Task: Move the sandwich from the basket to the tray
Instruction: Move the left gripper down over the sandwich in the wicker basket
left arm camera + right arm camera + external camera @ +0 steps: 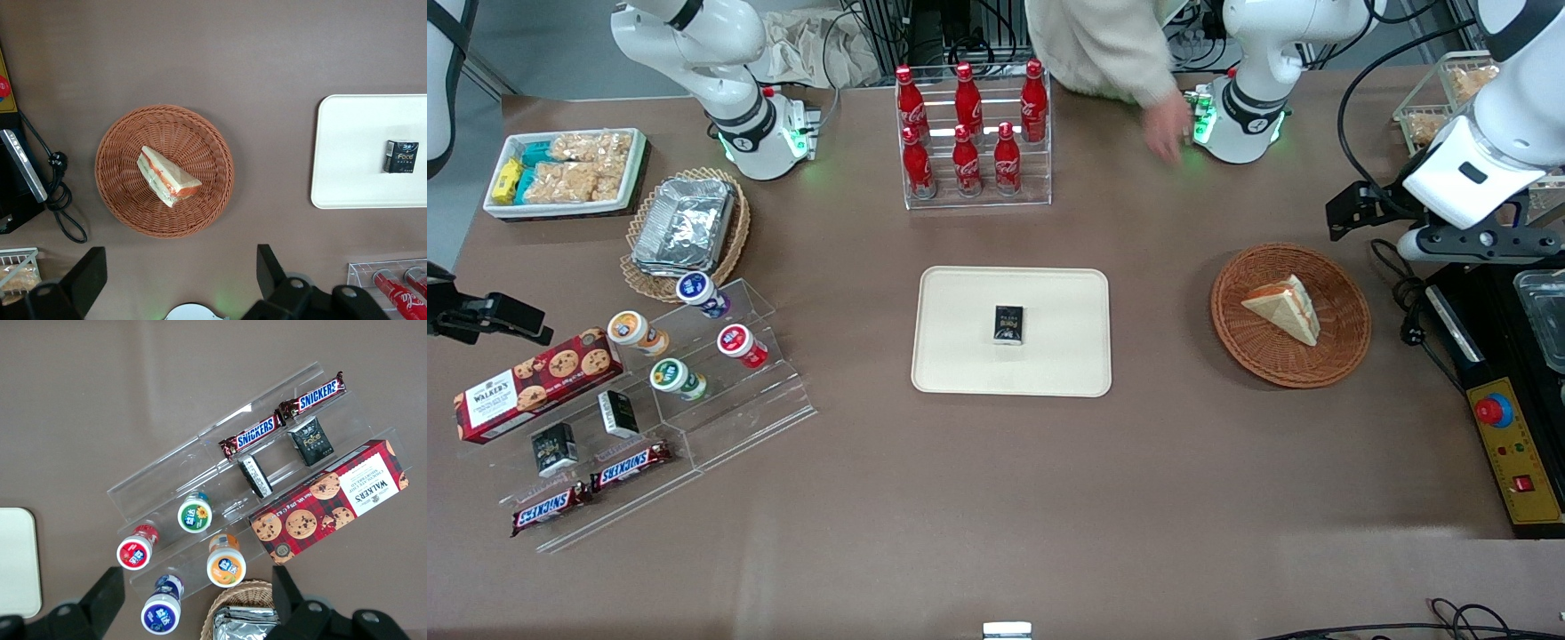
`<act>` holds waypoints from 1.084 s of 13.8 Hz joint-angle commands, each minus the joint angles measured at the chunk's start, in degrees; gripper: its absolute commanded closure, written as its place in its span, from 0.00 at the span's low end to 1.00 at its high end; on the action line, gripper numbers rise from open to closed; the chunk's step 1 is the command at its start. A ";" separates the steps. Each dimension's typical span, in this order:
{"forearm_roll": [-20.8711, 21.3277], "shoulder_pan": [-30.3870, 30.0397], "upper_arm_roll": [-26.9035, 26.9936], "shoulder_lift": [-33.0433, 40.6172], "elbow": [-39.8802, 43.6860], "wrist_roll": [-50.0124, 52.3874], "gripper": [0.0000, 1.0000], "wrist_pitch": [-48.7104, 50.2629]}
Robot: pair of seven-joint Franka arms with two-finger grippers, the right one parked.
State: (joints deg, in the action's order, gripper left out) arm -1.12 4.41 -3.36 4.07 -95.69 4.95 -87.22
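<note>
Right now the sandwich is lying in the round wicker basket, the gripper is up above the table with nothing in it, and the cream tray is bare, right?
Not quite: the tray is not bare. A small black box lies on it, as the front view shows. The rest holds: the sandwich lies in the basket, and the gripper hangs open above the table, holding nothing.

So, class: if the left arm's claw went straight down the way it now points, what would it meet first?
Probably bare table, right beside the basket. The open claw hangs high and points down, its fingers empty; the sandwich lies just off that line, though depth is hard to judge.
</note>
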 commanded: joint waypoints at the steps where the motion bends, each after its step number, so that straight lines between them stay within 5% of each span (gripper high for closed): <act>1: 1.04 1.13 0.46 -0.38 0.95 2.60 0.00 0.64; 5: 2.09 1.13 0.11 1.19 -1.93 18.31 0.00 0.74; 9: 2.44 0.95 0.46 8.99 -14.30 33.17 0.00 -4.78; 12: 2.44 0.52 0.73 19.62 -30.21 36.88 0.00 -14.26; 15: 2.53 0.43 1.86 20.10 -31.84 39.51 0.00 -14.90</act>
State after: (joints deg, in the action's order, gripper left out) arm 0.52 4.81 -2.31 21.37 -124.46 41.77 -100.26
